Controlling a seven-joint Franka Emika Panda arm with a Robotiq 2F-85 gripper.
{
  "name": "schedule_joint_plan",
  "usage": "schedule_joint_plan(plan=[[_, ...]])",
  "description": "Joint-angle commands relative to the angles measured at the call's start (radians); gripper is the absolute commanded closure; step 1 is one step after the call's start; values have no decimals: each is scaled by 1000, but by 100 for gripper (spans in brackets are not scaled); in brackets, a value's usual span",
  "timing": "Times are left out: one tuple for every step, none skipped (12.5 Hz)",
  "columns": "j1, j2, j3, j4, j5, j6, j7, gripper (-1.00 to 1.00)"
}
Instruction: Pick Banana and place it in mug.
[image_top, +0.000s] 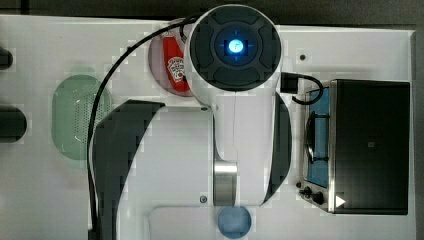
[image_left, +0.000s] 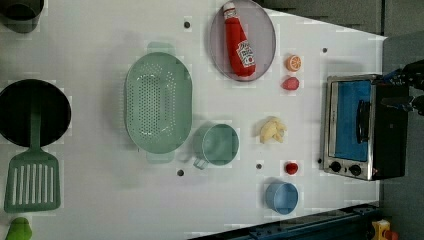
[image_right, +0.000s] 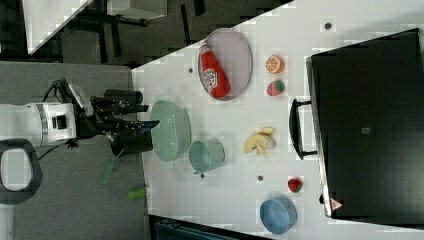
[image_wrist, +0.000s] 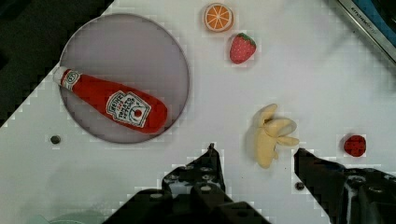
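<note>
While the banana (image_wrist: 271, 134) lies on the white table (image_wrist: 140, 186), the gripper (image_wrist: 256, 161) hangs above with fingers parted, holding nothing. Apart from the fruit stands the mug (image_left: 216, 144), beside the colander (image_left: 158, 102).

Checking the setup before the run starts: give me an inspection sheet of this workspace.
Surface: white table, bare between items.
Job's things: banana lies loose on the table; mug upright, nothing in it, beside the colander.
Clutter: ketchup bottle on plate, orange slice, strawberry, blue cup, toaster oven, spatula.
Claw: claw open, holding nothing, raised above the table.
Cables: black cable along the arm.
Surroundings: dark floor.
</note>
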Motion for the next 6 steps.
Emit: schedule_joint_plan(plan=[[-32, -281, -59, -118, -9, -167, -71, -54], [-32, -277, -59, -125, -9, -167, -71, -83], [-31, -271, -58, -138, -9, -165, -71, -97], [-31, -260, -57, -159, -9, -164, -74, -100], [-30, -247, -55, -183, -9, -156, -75, -100], [-28, -230, -53, -213, -9, -128, -75, -100]])
